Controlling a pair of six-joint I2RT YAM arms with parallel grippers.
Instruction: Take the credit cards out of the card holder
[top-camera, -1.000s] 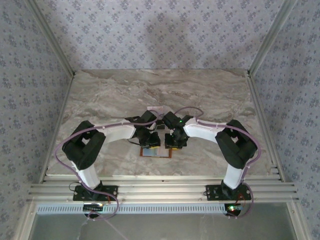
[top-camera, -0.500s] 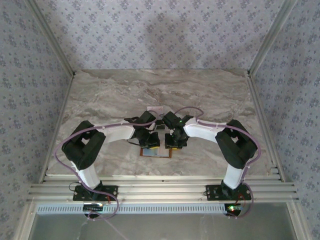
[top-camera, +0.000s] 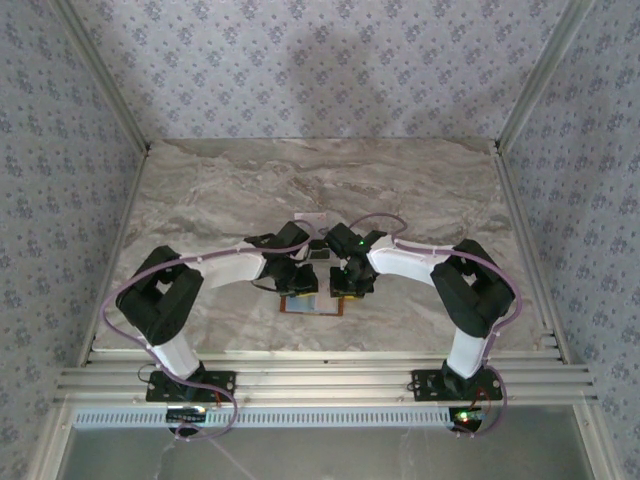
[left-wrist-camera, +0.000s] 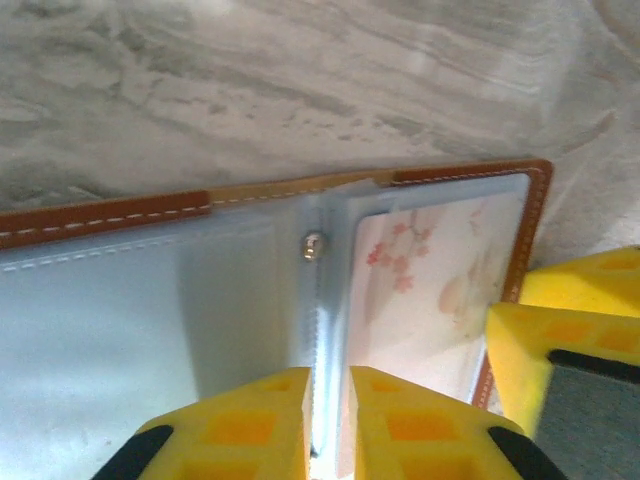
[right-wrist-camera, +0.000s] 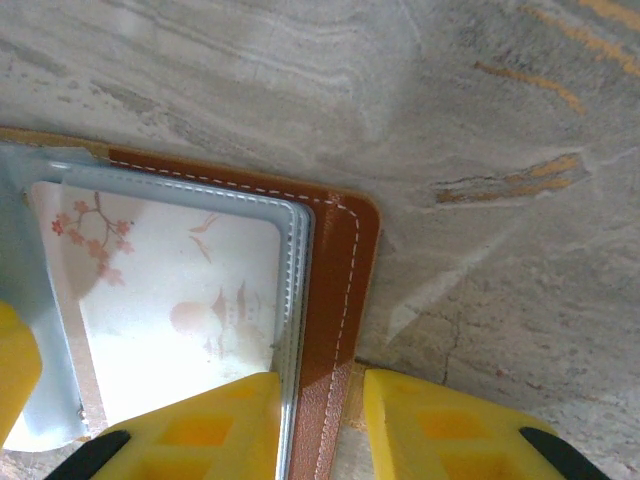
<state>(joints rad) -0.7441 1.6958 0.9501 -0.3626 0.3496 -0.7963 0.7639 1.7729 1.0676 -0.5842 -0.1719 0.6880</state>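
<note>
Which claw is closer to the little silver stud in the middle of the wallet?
Left. The left claw straddles the card holder's middle fold, right beside the stud. The right claw is off at its brown outer edge.

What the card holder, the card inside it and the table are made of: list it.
The card holder: likely leather or imitation, orange-brown, matte, with white stitching along the rim. Its sleeves: translucent bluish soft plastic, glossy by the sheen. The card: seemingly stiff plastic, pale, smooth, printed with blossoms. The table: marble-look, grey-veined; stone or laminate, can't tell.
</note>
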